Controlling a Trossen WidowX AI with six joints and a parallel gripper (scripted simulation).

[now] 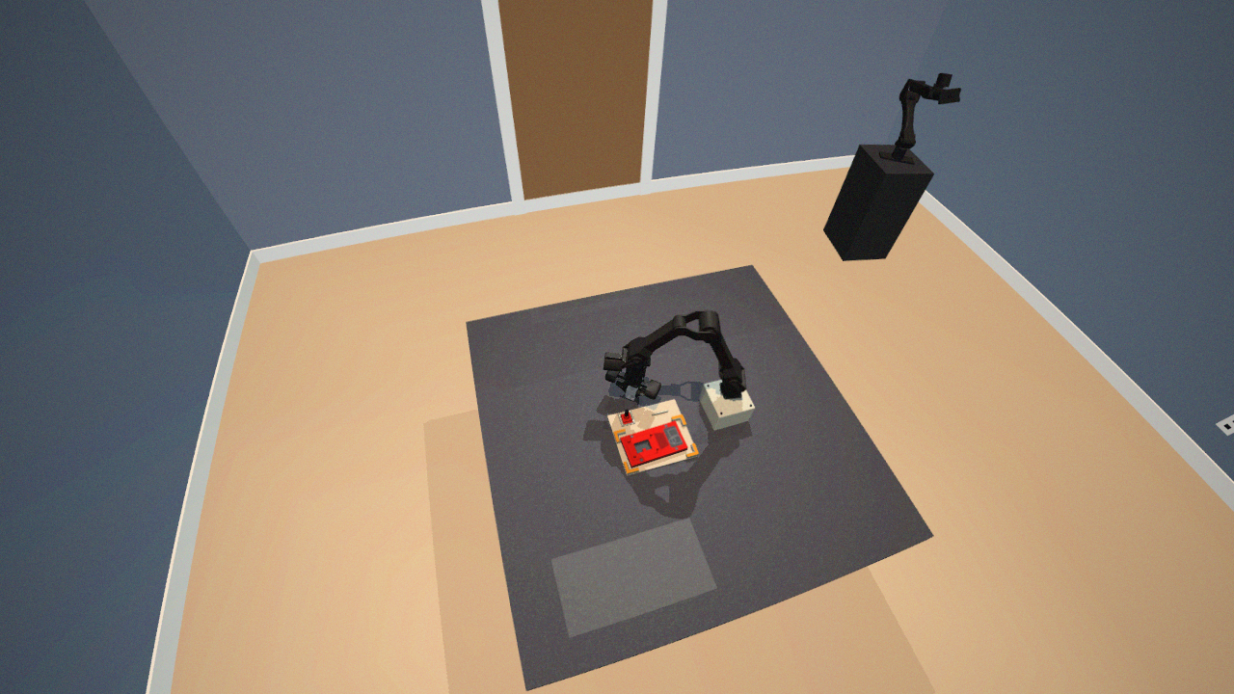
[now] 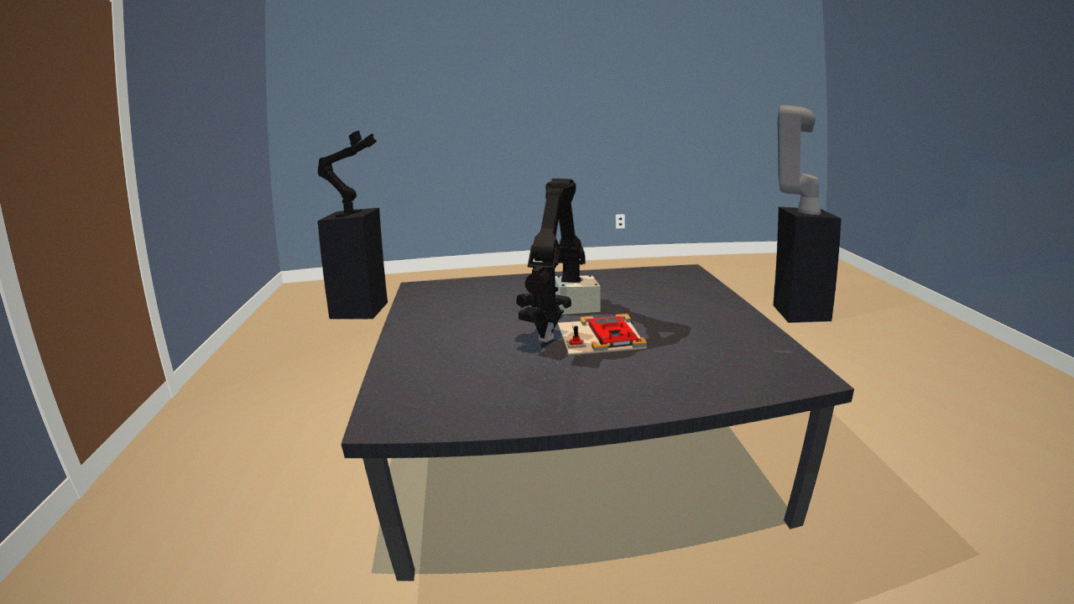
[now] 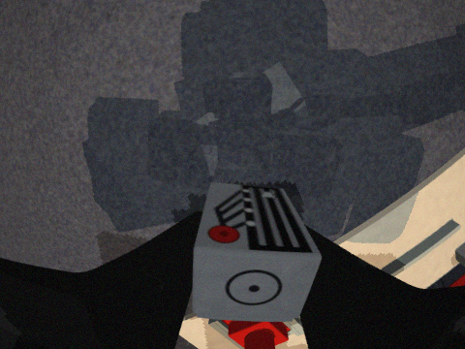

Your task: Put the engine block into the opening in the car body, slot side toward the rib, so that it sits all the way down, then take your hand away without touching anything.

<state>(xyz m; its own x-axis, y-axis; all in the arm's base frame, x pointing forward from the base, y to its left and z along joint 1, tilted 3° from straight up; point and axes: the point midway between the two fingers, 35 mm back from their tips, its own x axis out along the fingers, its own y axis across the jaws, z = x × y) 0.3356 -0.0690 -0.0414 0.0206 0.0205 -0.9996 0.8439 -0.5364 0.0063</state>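
The grey engine block (image 3: 257,262) has a red disc and black stripes on one face and a ringed dot on another. My gripper (image 1: 633,394) (image 2: 546,337) (image 3: 244,224) is shut on it, one black finger on each side, beside the board's edge. I cannot tell whether the block touches the table. The red car body (image 1: 653,452) (image 2: 598,330) lies flat on the cream board (image 1: 653,421) (image 2: 569,329) (image 3: 446,194), between orange corner pieces. Its opening (image 1: 642,445) shows as a dark gap. The rib and the slot side cannot be made out.
A red piece with a black upright stem (image 1: 626,418) (image 2: 576,340) stands on the board close to my gripper. A thin grey bar (image 3: 426,244) lies on the board. The arm's pale base (image 1: 727,407) (image 2: 581,296) stands behind the board.
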